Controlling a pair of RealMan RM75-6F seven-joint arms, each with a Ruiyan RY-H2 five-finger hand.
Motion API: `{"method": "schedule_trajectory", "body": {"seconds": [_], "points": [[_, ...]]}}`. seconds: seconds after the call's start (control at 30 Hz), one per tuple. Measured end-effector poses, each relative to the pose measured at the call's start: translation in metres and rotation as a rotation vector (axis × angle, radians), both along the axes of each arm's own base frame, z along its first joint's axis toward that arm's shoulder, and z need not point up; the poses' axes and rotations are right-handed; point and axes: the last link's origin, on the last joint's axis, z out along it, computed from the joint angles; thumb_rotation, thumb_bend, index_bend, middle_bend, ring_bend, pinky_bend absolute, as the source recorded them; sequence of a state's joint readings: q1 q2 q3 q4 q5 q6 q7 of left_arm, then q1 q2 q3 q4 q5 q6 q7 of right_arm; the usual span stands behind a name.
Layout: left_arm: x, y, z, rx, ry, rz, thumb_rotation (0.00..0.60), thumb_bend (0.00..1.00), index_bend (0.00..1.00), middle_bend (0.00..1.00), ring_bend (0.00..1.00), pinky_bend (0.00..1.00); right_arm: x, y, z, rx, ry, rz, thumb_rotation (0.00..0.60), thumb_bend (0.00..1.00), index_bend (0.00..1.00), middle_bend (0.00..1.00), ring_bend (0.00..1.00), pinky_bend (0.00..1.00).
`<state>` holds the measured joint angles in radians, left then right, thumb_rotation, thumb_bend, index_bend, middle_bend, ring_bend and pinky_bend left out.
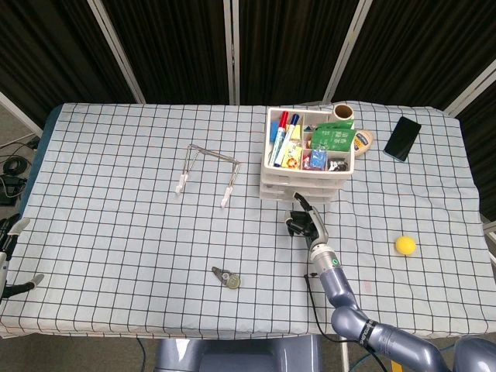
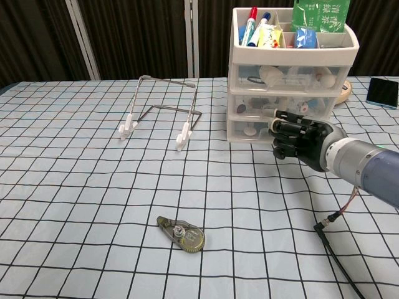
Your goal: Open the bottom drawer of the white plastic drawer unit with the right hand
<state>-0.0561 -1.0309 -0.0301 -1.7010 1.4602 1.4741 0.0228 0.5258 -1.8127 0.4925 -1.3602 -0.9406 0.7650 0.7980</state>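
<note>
The white plastic drawer unit stands at the back right of the table, with pens and packets in its top tray. Its bottom drawer looks closed. My right hand hovers low just in front of that drawer, right of its middle, fingers curled in toward the drawer front. I cannot tell whether they touch the handle. My left hand shows only at the far left edge of the head view, off the table, fingers apart and holding nothing.
A wire stand stands left of the unit. A correction-tape dispenser lies near the front edge. A yellow ball, a black phone and a tape roll lie to the right. A cable trails under my right wrist.
</note>
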Motion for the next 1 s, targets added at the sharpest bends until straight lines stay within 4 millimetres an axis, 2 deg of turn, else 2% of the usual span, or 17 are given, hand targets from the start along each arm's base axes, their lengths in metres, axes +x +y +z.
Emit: {"method": "schedule_trajectory", "body": {"seconds": [0.47, 0.77, 1.0], "points": [[-0.0012, 0.0009, 0.0002, -0.005, -0.002, 0.006, 0.600, 0.08, 0.00, 0.00, 0.00, 0.00, 0.0018, -0.0050, -0.0061, 0.045, -0.024, 0.003, 0.600, 0.51, 0.12, 0.90, 0.94, 0.81], [-0.0014, 0.0009, 0.0003, -0.007, -0.002, 0.008, 0.600, 0.08, 0.00, 0.00, 0.00, 0.00, 0.0066, -0.0029, -0.0073, 0.065, -0.051, 0.030, 0.600, 0.51, 0.20, 0.90, 0.94, 0.81], [-0.0012, 0.0003, 0.0007, -0.008, -0.004, 0.007, 0.600, 0.08, 0.00, 0.00, 0.00, 0.00, 0.0083, -0.0017, -0.0090, 0.089, -0.066, 0.038, 0.600, 0.51, 0.21, 0.90, 0.94, 0.81]]}}
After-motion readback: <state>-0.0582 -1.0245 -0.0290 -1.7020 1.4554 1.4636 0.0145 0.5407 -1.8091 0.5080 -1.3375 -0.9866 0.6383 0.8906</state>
